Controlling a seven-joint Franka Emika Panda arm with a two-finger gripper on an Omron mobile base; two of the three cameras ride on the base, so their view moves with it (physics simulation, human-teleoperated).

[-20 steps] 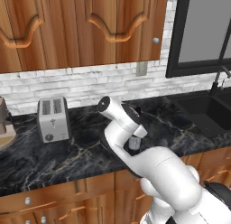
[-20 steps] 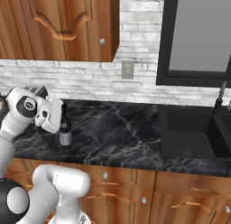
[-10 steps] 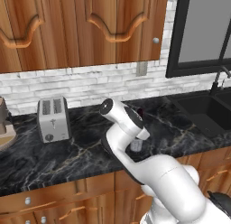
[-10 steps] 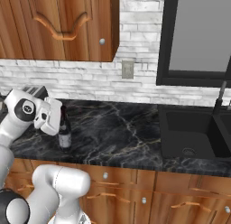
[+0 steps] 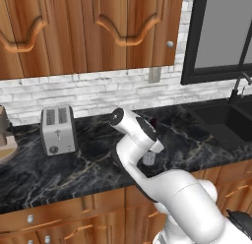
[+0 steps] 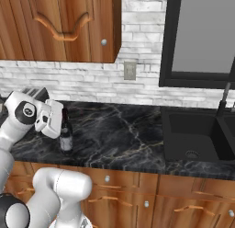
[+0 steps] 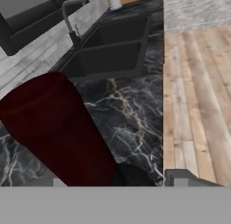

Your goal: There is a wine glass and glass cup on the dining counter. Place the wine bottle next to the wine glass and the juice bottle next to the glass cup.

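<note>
gripper (image 6: 58,123): at the neck of the wine bottle (image 6: 66,134); jaws seem set either side of it, narrow gap; true pinch or near-touch, cannot tell.
bottle from hand: directly ahead and just below; in the hand view its dark red top sits right at the fingertips.
long axis: upright, base on the black counter (image 6: 124,135).
look: slim, dark glass, narrow neck, pale label low on the body.
toaster (image 5: 57,129): well off to the hand's side.
sink (image 6: 193,135): farthest, opposite side.
</note>
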